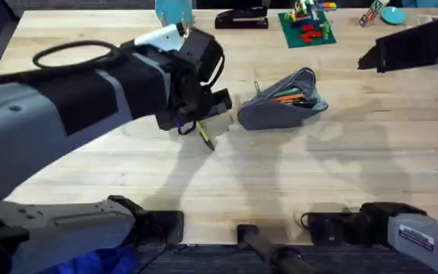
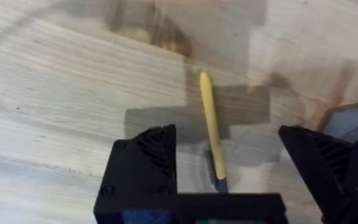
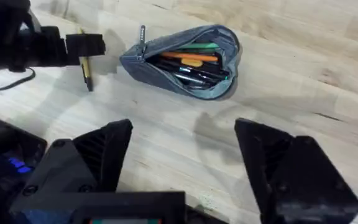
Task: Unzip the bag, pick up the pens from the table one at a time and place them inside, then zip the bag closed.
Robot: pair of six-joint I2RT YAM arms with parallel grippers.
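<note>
Yellow pen lies flat on the table, center-left of the overhead frame, just left of the open bag. Its long axis runs straight between my left gripper fingers, jaws spread apart around it, not yet touching. Right gripper also gapes open, hanging back from the bag; left arm is clearly nearer.
</note>
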